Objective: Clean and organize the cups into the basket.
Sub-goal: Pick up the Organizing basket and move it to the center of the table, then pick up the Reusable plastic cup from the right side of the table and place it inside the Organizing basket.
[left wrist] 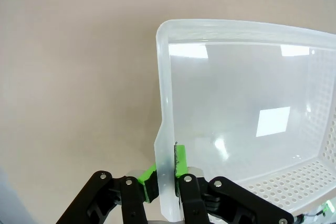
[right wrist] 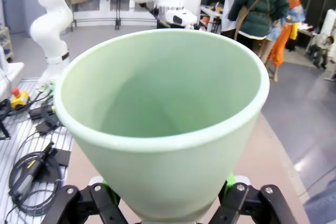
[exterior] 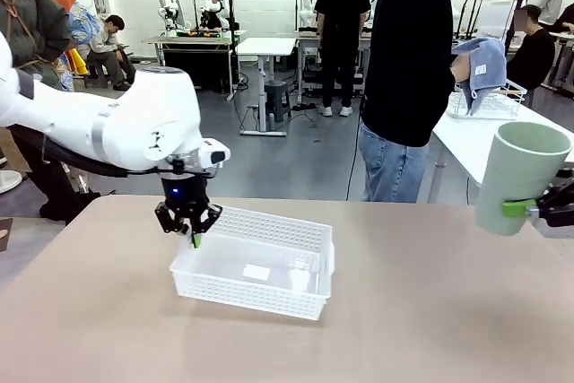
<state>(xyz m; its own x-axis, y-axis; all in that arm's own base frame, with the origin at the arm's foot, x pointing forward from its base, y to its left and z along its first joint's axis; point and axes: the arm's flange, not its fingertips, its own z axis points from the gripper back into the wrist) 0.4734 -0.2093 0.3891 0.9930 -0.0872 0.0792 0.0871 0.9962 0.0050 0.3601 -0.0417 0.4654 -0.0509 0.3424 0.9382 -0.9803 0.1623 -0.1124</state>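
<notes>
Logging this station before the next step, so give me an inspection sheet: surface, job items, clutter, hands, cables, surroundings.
Surface: tan table, with the basket standing on it.
Job's things: white mesh basket left of centre, nothing lying in it; mint green cup held in the air at the right, mouth up, tilted.
Clutter: nothing seen.
Hands: left hand shut on the basket's short-side rim; right hand clamped around the cup's narrow end.
Cables: black cables coiled on a low surface beside the table.
Surroundings: person at the far side holding a blue cloth; white wire rack on a neighbouring table.
</notes>
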